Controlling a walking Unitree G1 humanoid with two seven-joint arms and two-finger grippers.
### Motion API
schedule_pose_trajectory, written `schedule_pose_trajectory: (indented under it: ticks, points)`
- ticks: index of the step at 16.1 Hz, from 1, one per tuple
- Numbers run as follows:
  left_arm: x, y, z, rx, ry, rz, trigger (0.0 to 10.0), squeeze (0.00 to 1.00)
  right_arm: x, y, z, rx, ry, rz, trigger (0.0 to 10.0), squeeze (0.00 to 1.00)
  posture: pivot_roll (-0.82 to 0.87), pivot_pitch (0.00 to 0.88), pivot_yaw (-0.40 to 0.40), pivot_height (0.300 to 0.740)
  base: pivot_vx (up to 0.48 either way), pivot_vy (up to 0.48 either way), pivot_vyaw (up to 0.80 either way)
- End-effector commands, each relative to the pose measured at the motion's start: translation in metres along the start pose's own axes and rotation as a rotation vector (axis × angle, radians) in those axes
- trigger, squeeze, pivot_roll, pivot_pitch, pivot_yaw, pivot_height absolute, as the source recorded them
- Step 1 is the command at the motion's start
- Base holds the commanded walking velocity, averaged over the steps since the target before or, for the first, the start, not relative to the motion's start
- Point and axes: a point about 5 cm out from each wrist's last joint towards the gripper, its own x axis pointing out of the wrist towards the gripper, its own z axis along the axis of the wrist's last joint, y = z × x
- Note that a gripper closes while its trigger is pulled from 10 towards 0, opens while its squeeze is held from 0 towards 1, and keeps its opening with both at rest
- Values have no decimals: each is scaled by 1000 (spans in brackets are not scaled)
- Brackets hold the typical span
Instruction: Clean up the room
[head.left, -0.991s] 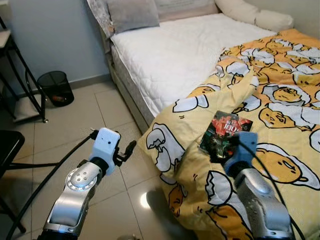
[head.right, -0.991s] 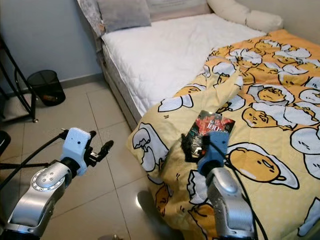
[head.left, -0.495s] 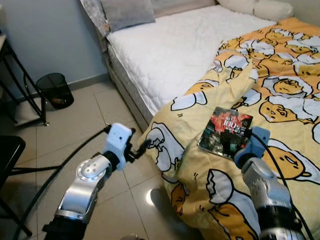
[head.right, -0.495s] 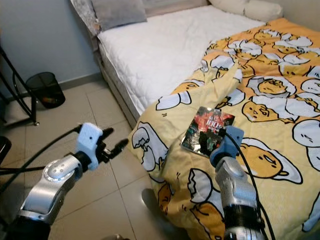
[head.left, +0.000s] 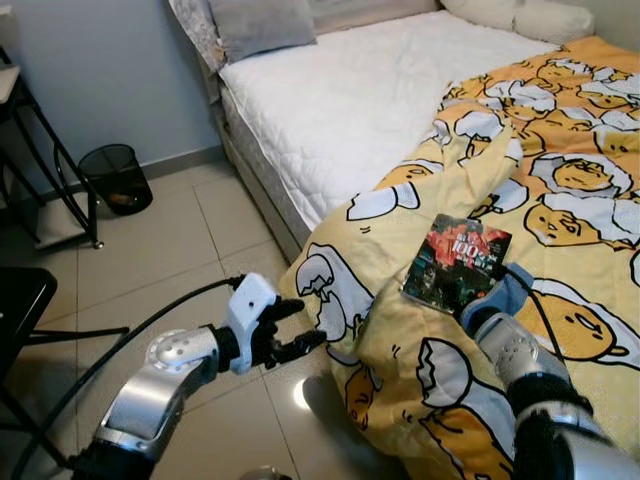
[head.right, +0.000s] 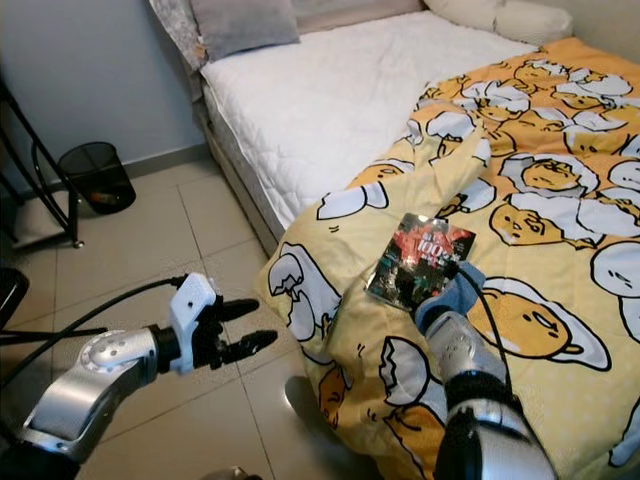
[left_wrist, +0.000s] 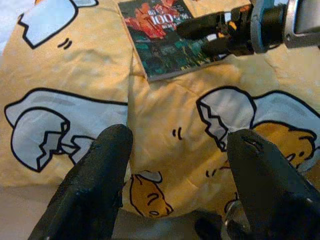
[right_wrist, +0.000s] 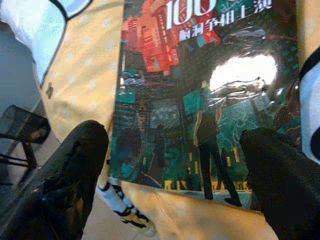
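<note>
Right gripper (right_wrist: 175, 165), fingers spread wide, hovers over book (head.left: 457, 264) on blanket (head.left: 560, 200).

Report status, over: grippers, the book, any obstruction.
Right gripper open over book on yellow duvet. Left gripper open beside duvet's hanging edge. Nothing lies on the book.

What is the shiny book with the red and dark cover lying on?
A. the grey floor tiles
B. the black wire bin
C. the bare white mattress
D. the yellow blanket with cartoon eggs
D: the shiny book with the red and dark cover lies flat on the yellow blanket with cartoon eggs, and the right gripper is right over it with its fingers apart.
</note>
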Motion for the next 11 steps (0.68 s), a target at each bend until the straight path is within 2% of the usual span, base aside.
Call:
schedule_pose_trajectory:
  ticks: [1,4,11]
  points:
    - [-5,1,2,8,10,-5,10000,286,1,-2,1,9,-13,-19,10000,0,44,0,83,740,0,0,0]
    - [-9,1,1,7,19,-6,10000,282,1,-7,15,85,-79,-24,10000,0,50,0,84,740,0,0,0]
    - [-7,0,3,12,22,-24,10000,286,-1,-17,31,144,-154,-26,10000,0,39,0,99,740,0,0,0]
